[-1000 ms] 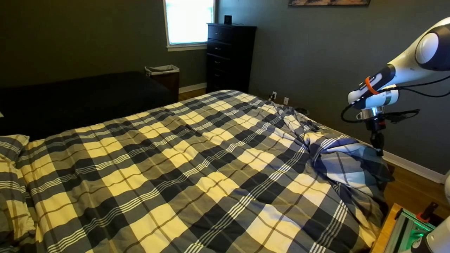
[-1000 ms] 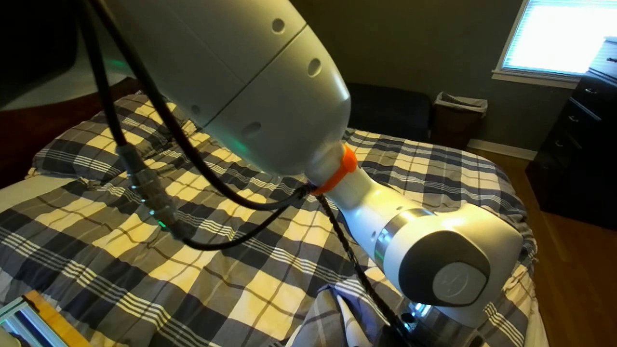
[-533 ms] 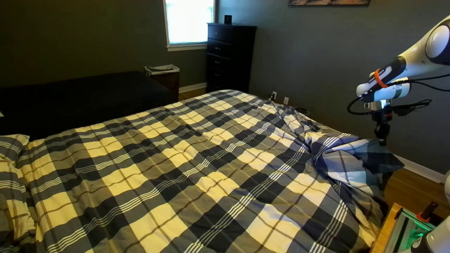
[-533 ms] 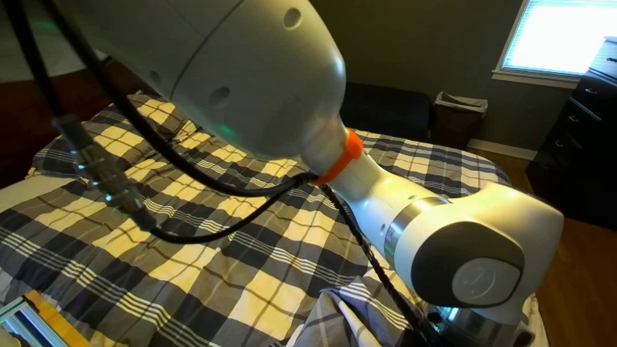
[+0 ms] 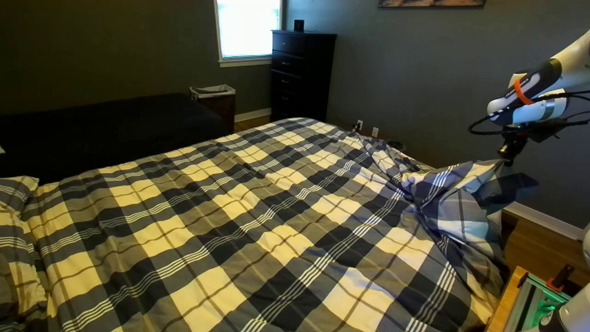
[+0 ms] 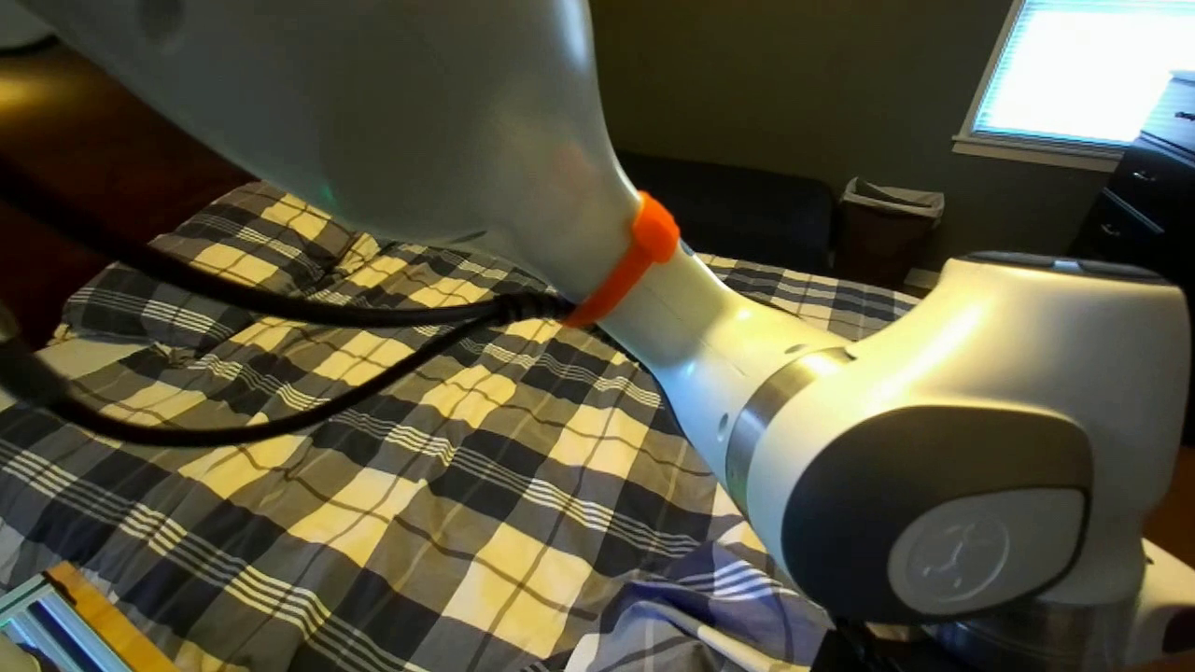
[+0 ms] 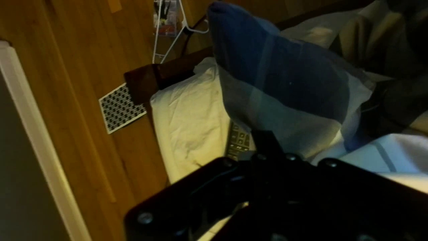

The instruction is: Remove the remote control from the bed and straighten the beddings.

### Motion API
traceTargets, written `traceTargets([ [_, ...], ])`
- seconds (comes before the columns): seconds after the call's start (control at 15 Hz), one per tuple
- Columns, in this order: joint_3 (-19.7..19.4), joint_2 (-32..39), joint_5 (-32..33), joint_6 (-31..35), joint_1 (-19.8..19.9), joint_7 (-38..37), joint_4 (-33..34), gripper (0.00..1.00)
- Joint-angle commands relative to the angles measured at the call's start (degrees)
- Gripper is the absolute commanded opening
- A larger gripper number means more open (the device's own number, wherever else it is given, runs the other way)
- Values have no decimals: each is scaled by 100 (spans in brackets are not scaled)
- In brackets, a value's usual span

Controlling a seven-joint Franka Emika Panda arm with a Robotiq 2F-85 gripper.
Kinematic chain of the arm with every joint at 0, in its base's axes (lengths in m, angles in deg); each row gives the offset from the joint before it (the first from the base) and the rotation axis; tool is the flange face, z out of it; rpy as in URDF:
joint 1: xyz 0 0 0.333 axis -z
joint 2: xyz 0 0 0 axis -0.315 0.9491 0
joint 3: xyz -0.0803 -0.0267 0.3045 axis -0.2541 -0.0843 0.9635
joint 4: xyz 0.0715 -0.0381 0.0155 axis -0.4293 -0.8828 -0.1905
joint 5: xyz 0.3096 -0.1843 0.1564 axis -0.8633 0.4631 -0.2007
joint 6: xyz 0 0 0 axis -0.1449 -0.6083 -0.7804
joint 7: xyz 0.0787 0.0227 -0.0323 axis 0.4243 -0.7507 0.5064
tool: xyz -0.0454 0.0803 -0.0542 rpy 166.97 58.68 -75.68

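The bed is covered by the plaid comforter [image 5: 276, 198], which also shows in an exterior view [image 6: 504, 579]. My gripper [image 5: 508, 161] is shut on the comforter near the bed's corner and holds a fold of it raised, with the bluish-grey reverse hanging down. In the wrist view the gripper [image 7: 262, 134] has its fingers together at the cloth [image 7: 291, 77]. A dark remote control [image 7: 238, 139] lies on the bed's cream sheet [image 7: 190, 124] below the lifted cloth. It is partly hidden by the cloth and the gripper. It does not show in either exterior view.
Plaid pillows [image 6: 215, 252] lie at the bed's head. A dark couch [image 5: 110, 129], hamper [image 5: 214, 99] and black dresser [image 5: 302, 76] stand beyond. A wooden table edge [image 5: 504, 297] is beside the bed. A floor vent [image 7: 120, 108] and white hanger [image 7: 184, 26] lie on the floor.
My gripper has risen and moved right in an exterior view, pulling the comforter's corner up into a raised fold. The arm has come closer to the camera in an exterior view.
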Motion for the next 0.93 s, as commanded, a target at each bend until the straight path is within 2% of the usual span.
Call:
traceTargets([
  [0.0,-434,-51,545,817,-203,-1210,-334,0],
  [0.4,-1278,433,1192,1527,-570,-3326,-173,0],
  [0.6,-1774,784,1296,1513,-805,-4227,-37,0],
  [0.87,-2337,1340,1055,1250,-1043,-5088,181,0],
])
